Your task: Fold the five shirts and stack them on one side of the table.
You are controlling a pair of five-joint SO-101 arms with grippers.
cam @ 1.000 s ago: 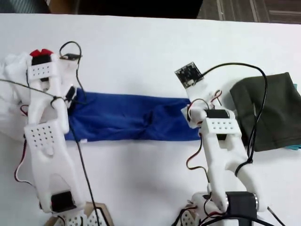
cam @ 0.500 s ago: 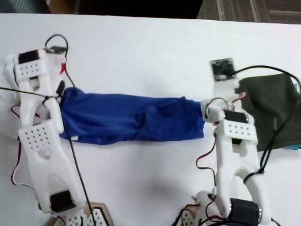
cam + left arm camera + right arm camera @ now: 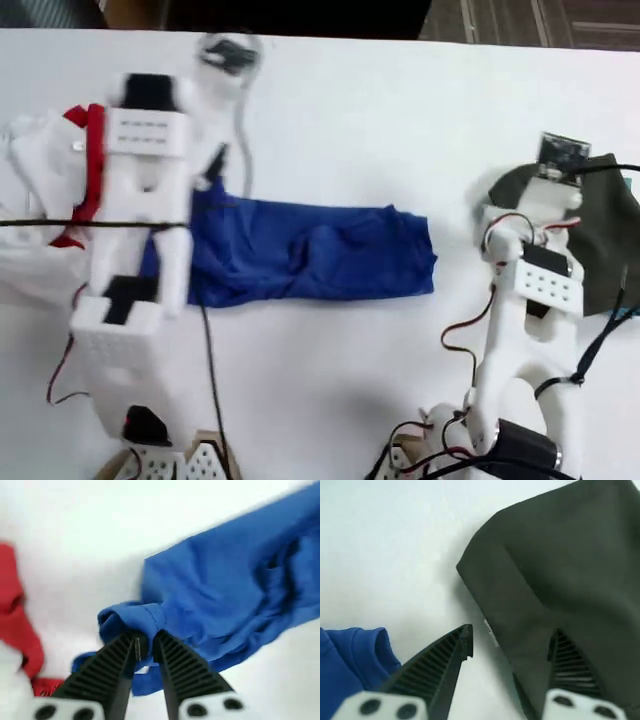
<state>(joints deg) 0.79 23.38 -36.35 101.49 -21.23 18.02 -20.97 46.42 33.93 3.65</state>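
A blue shirt [image 3: 310, 252] lies as a long folded band across the middle of the white table [image 3: 330, 110]. My left gripper [image 3: 146, 647] is shut on the blue shirt's [image 3: 225, 600] bunched left end and holds it lifted. The left arm [image 3: 140, 200] stands over that end in the high view. My right gripper [image 3: 510, 645] is open above the edge of a folded dark olive shirt [image 3: 565, 575], clear of the blue cloth [image 3: 355, 650]. The olive shirt [image 3: 612, 250] sits at the table's right side, partly behind the right arm [image 3: 530, 290].
White and red clothes [image 3: 50, 200] are heaped at the table's left edge, with red cloth [image 3: 17, 610] close by my left gripper. A teal item [image 3: 628, 312] peeks from under the olive shirt. Cables trail from both arms.
The left arm has risen and swung right over the shirt's left end, lifting it. The right arm has let go of the shirt's right end and moved right toward the olive shirt.
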